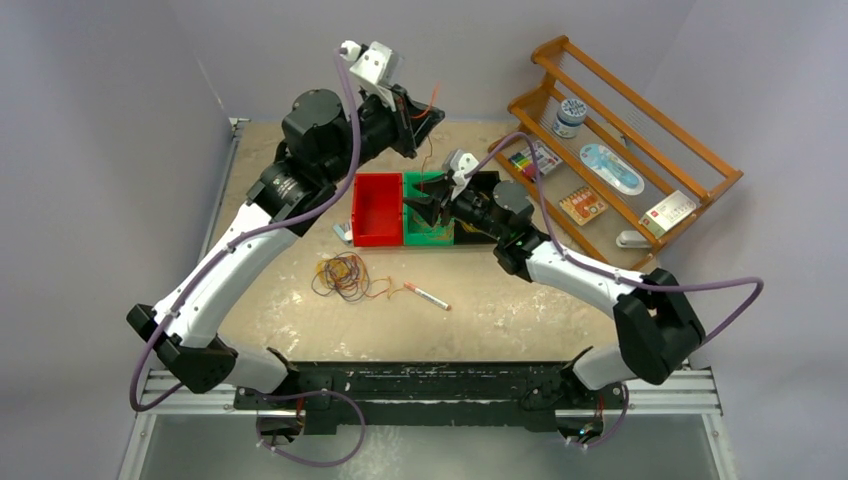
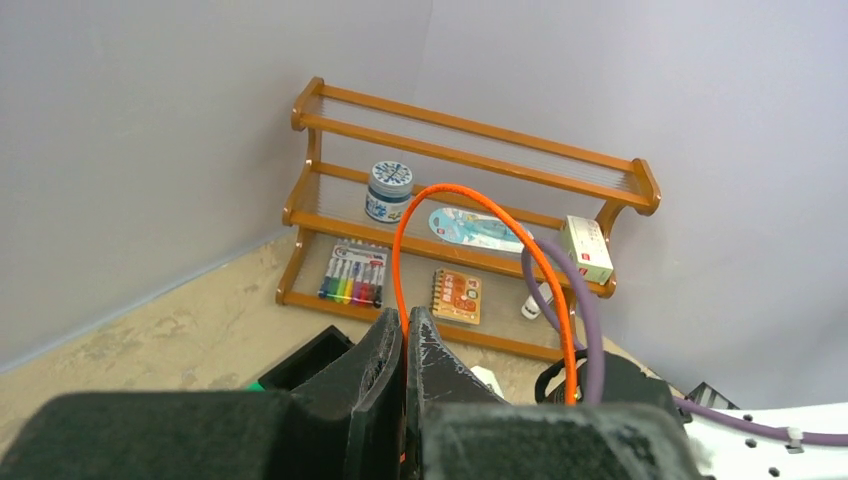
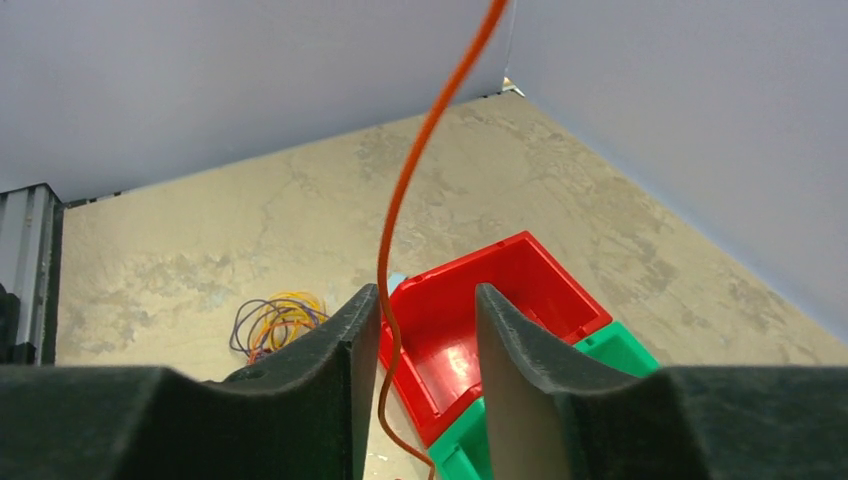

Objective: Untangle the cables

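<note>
A tangle of cables [image 1: 343, 275], orange, yellow and dark purple loops, lies on the table left of centre; it also shows in the right wrist view [image 3: 275, 320]. My left gripper [image 1: 425, 118] is raised at the back and shut on a single orange cable [image 2: 450, 190], which arcs up from the closed fingertips [image 2: 405, 322] and hangs down. My right gripper [image 1: 422, 205] is open over the bins. The orange cable [image 3: 400, 200] hangs between its jaws [image 3: 425, 310], close to the left finger [image 3: 345, 330]; the jaws do not grip it.
A red bin [image 1: 377, 208], a green bin [image 1: 428, 232] and a black bin [image 1: 484, 185] stand side by side mid-table. A pen [image 1: 428, 296] lies near the tangle. A wooden shelf [image 1: 640, 100] with a jar, markers and small boxes stands at the back right.
</note>
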You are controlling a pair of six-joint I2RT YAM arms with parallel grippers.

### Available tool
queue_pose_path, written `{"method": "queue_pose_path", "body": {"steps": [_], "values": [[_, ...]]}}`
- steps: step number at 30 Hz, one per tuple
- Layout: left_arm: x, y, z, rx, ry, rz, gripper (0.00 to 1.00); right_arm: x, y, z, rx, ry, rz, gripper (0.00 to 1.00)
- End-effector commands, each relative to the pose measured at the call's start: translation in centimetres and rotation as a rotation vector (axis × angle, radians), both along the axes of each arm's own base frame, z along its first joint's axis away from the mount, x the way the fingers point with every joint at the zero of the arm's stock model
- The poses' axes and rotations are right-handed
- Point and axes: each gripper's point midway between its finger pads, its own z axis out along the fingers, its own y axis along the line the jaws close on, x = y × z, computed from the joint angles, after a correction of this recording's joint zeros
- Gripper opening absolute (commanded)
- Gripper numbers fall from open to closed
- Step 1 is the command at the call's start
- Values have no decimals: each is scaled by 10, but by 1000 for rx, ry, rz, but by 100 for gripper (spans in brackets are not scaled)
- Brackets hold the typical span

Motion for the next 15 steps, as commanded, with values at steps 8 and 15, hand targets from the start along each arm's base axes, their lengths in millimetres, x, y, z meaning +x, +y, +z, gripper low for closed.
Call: {"method": "queue_pose_path", "body": {"steps": [8,15], "values": [[-7,17,74,-101,-117,48,0,-5,0,-43,-1,89,10,27],[-8,33,99,-98,-170,109,0,-23,-7,-104,-16,252,18,22]]}}
